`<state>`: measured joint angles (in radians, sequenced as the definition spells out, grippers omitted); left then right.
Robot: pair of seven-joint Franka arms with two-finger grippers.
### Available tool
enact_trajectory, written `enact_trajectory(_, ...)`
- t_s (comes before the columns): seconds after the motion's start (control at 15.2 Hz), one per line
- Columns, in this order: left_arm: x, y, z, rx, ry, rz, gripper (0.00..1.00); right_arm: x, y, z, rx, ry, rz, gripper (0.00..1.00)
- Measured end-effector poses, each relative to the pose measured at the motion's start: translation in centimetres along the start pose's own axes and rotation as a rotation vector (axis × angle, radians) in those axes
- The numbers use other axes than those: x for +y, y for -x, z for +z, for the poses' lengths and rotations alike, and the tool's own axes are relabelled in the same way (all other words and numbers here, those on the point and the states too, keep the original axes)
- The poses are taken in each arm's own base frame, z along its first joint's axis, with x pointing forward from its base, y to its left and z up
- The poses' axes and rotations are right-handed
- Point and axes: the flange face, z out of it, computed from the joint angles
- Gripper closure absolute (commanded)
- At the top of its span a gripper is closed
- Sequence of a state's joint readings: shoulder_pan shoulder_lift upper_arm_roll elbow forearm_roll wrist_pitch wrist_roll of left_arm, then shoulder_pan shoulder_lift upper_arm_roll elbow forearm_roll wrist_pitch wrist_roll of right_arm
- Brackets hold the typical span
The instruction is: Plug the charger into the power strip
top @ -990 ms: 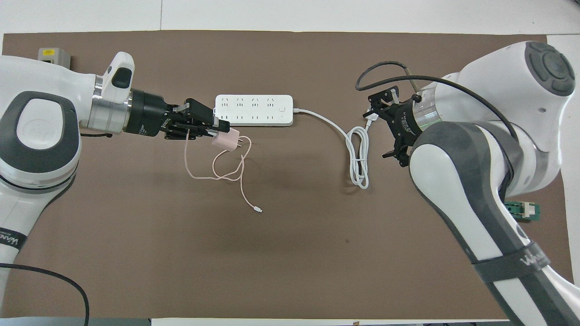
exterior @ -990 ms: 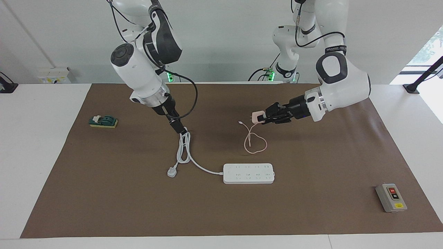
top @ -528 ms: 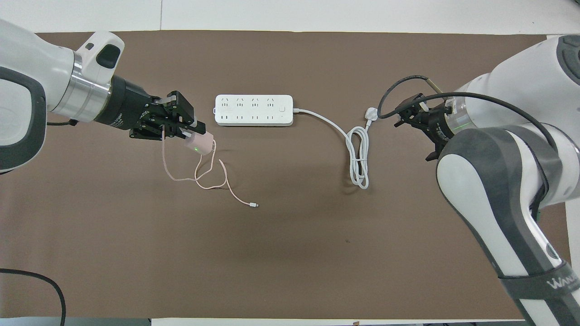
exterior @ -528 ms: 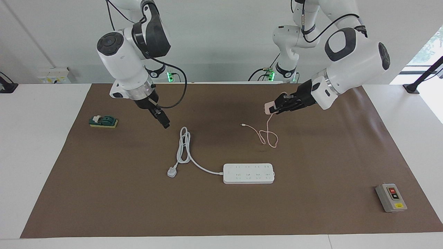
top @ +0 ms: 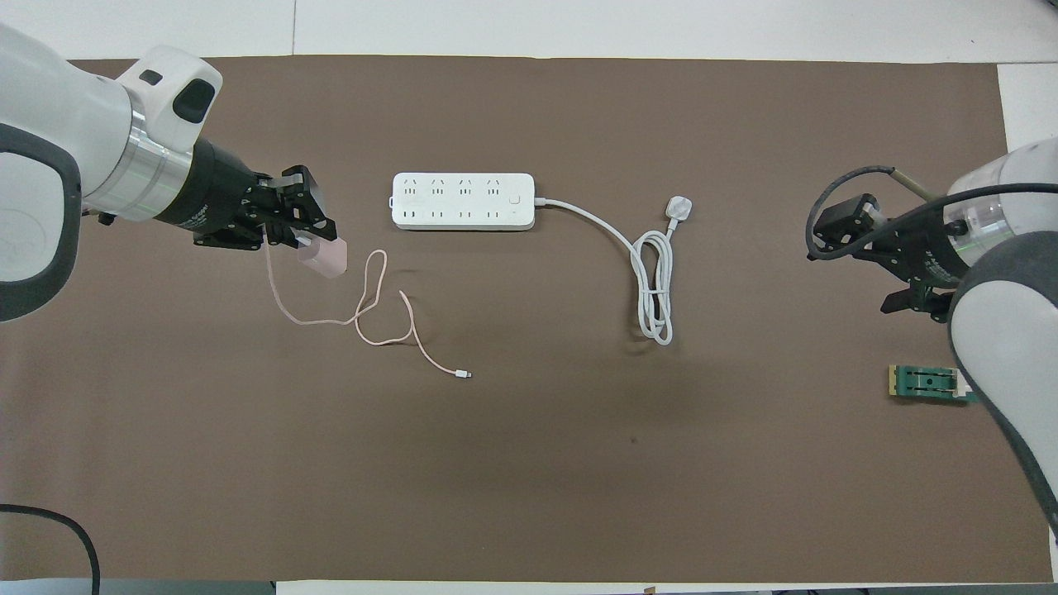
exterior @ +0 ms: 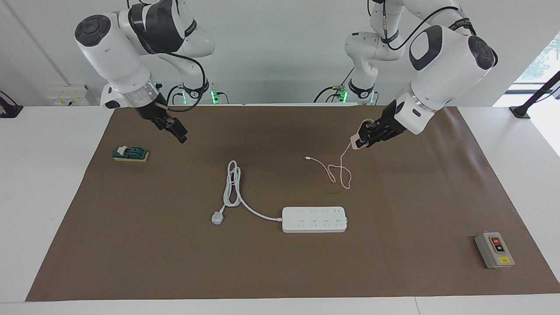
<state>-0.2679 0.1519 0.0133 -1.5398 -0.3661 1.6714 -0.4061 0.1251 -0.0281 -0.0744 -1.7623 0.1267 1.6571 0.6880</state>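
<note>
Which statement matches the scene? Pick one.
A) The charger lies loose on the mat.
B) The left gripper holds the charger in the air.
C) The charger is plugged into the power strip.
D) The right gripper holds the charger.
B: the left gripper is shut on the pink charger, raised above the mat, while its cable trails down; the power strip has nothing plugged in.

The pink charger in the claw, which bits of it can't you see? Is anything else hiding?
- Charger prongs: they show in neither view. In the facing view the left claw wraps the cube; in the overhead view only its pink body shows.
- Grey button box: in the overhead view the left arm covers it.
- Green block: in the overhead view the right arm hides one end.
</note>
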Motion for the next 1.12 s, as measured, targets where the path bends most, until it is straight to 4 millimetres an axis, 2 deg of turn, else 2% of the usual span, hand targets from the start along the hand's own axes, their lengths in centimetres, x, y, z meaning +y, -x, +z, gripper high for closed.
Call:
enact_trajectory(0.2, 1.2, 0.7, -0.1, 0.037, -0.07, -0.075, 1.0, 1.3, -0.1, -1.1, 0.023, 0.015, 0.004, 0.0)
enact_trajectory(0.53, 1.3, 1.0, -0.2, 0.038, -0.092, -0.139, 1.0, 1.7, 0.8, -2.6, 0.044, 0.008, -0.006, 0.0)
enact_trajectory(0.79, 1.9, 1.4, 0.0, 0.038, -0.097, -0.257, 1.0, 2.0, 1.0, -2.5, 0.031, 0.018, -0.003, 0.0)
enact_trajectory(1.12, 2.3, 1.0, -0.4, 0.079, -0.125, -0.307, 1.0, 2.0, 1.0, -2.4, 0.026, 0.022, -0.003, 0.0)
